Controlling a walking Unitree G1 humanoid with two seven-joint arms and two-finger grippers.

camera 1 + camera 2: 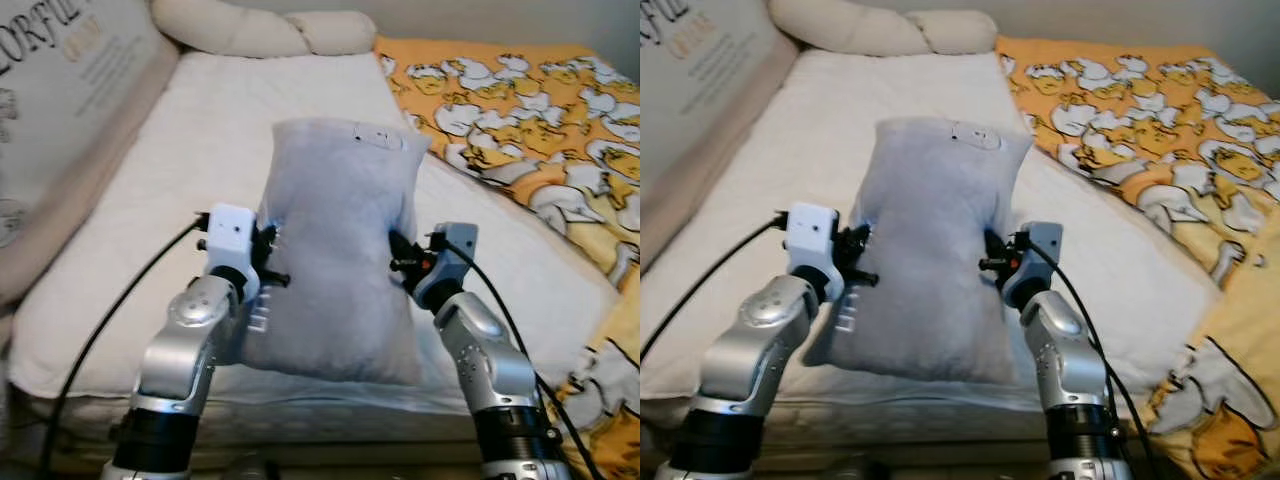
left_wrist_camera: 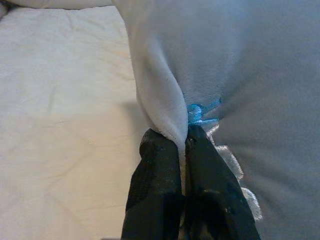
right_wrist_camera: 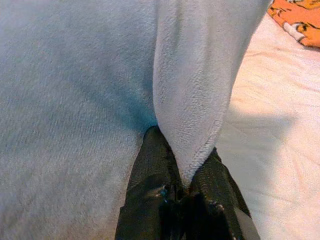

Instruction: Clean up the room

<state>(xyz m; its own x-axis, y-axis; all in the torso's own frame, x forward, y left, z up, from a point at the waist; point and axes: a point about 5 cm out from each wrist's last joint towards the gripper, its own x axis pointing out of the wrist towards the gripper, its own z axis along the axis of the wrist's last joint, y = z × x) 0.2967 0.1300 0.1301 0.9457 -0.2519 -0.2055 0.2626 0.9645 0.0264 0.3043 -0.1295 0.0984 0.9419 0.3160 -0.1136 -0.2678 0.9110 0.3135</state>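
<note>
My left gripper [image 2: 181, 145] and right gripper [image 3: 186, 172] each pinch a side seam of the grey pillow [image 1: 335, 250], 2 holds that keep it level and off the sheet. It hangs over the mattress [image 1: 180, 200] near its foot edge. Beyond, a cream bolster [image 1: 260, 30] lines the head edge; the duck blanket [image 1: 530, 110] covers the right side.
</note>
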